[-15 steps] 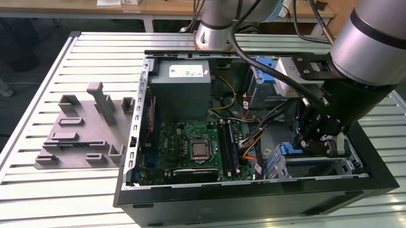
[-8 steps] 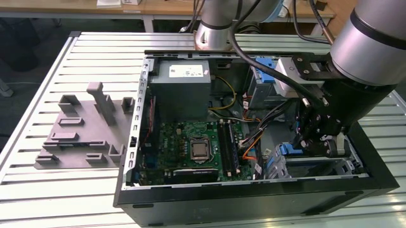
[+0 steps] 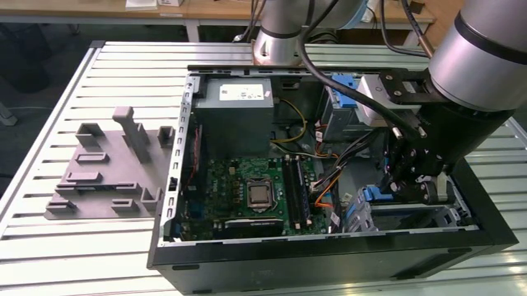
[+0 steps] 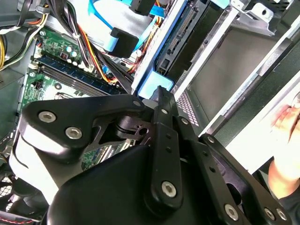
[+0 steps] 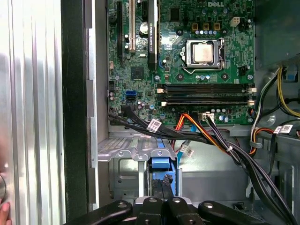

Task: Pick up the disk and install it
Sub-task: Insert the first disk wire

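- Disk (image 5: 161,165) stands edge-on just ahead of the gripper (image 5: 162,186), its long axis running straight away from the fingertips.
- Fingers are almost pressed together, pinching its blue frame.

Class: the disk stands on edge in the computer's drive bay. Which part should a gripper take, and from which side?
Pinch the disk by the exposed end of its blue frame, across the thin thickness, coming down through the open side of the computer case. Bay walls cover its flat faces, leaving that end free; the gripper grips there.
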Controlling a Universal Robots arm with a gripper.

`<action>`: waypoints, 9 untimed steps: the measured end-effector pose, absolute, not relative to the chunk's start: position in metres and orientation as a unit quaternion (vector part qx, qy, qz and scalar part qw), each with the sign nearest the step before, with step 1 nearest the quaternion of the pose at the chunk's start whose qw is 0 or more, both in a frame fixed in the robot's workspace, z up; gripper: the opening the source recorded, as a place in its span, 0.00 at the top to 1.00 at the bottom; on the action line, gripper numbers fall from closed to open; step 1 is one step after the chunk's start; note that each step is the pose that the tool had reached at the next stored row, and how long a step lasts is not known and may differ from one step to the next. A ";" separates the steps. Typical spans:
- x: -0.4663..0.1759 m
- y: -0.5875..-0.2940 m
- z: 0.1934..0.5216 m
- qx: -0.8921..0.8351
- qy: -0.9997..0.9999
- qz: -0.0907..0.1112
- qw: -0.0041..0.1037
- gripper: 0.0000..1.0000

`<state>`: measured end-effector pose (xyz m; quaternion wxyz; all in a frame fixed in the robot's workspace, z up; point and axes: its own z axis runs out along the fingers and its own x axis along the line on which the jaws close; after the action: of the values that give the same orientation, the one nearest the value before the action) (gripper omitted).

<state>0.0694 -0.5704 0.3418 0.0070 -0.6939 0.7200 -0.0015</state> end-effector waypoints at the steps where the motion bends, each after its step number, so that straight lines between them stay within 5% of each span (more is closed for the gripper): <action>1: 0.070 -0.570 0.342 -0.694 0.720 -0.001 0.007 0.89; 9: 0.081 -0.570 0.342 -0.694 0.720 -0.001 0.007 0.89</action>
<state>0.0809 -0.5704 0.3419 0.0070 -0.6940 0.7199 -0.0015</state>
